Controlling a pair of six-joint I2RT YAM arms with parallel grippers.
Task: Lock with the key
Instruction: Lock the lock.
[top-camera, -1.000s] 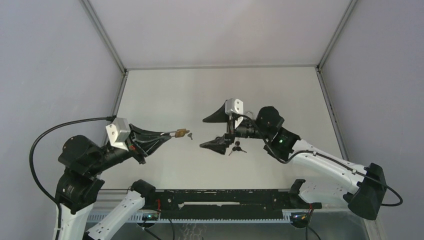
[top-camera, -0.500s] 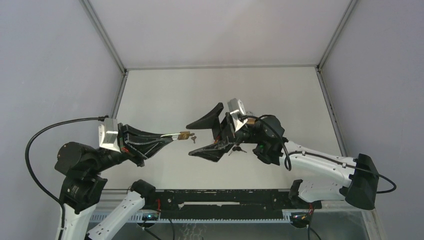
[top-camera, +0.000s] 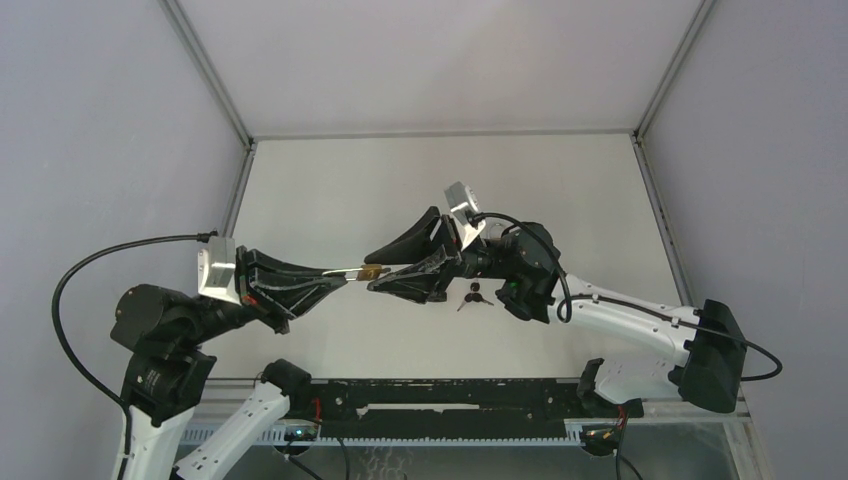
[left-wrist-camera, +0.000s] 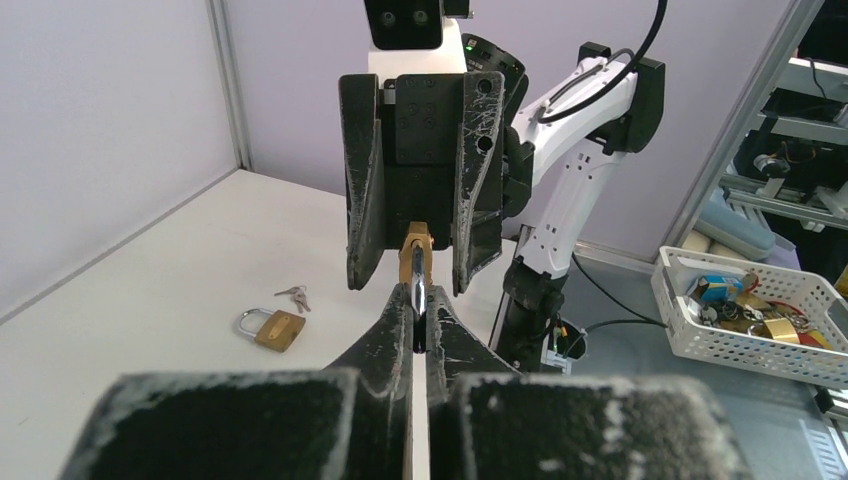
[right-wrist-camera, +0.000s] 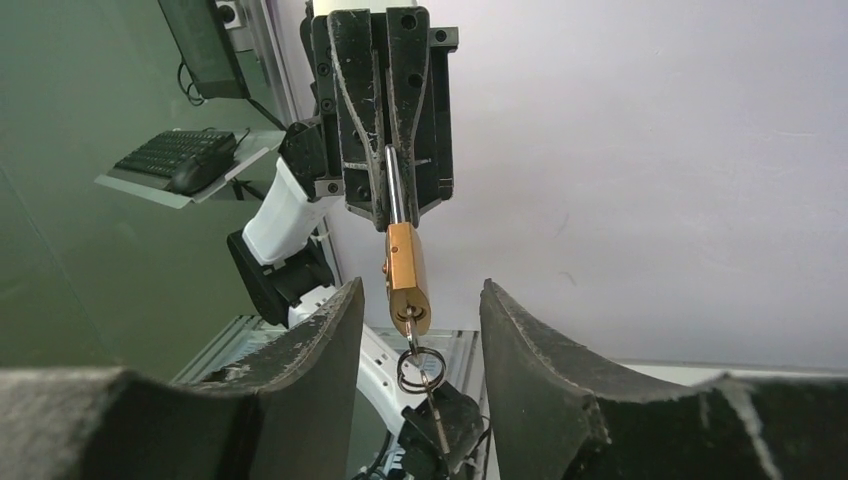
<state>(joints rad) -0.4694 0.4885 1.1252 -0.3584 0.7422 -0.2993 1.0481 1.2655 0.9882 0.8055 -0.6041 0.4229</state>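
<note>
My left gripper is shut on the steel shackle of a brass padlock and holds it in the air, body pointing right. In the left wrist view the fingers pinch the shackle with the padlock beyond them. My right gripper is open, its two fingers on either side of the padlock without touching it. In the right wrist view the padlock hangs between my open fingers. A key sits in its keyhole, and a ring with another key dangles below.
A second brass padlock lies on the white table with a small pair of keys beside it. Those keys also show in the top view, under my right arm. A white basket of locks stands off the table.
My right gripper has swung left and tilted toward the left gripper, and its open fingers now straddle the held padlock. The left gripper has stayed shut on the shackle and barely moved.
</note>
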